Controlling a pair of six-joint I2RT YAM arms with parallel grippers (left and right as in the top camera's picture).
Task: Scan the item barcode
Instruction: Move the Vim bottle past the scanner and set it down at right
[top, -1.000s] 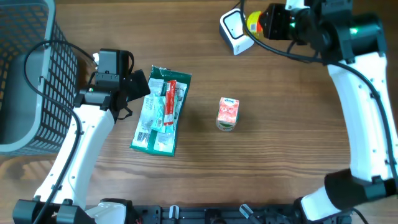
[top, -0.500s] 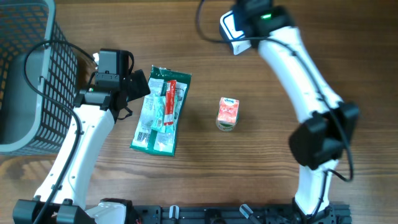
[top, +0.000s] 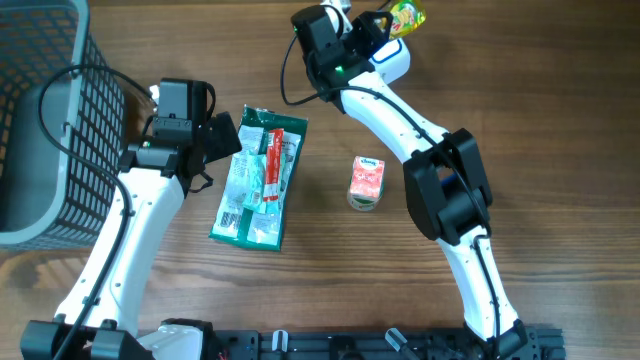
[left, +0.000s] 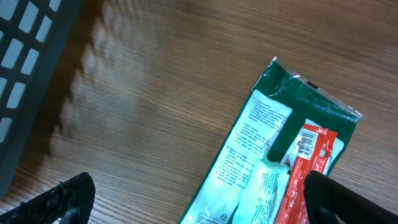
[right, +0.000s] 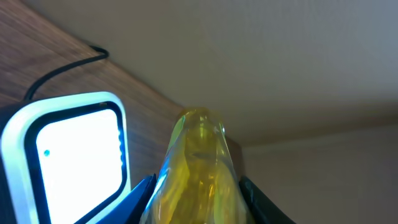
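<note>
We are pinching a yellow packet (right: 199, 168) in the right end effector (top: 386, 22) at the tabletop's (top: 560, 120) far edge, just beside the barcode scanner (right: 71, 149); the left end effector (top: 220, 135) is gaping wide, empty.

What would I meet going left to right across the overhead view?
Wire basket → green packet → small red carton → yellow item, held by the right gripper.
</note>
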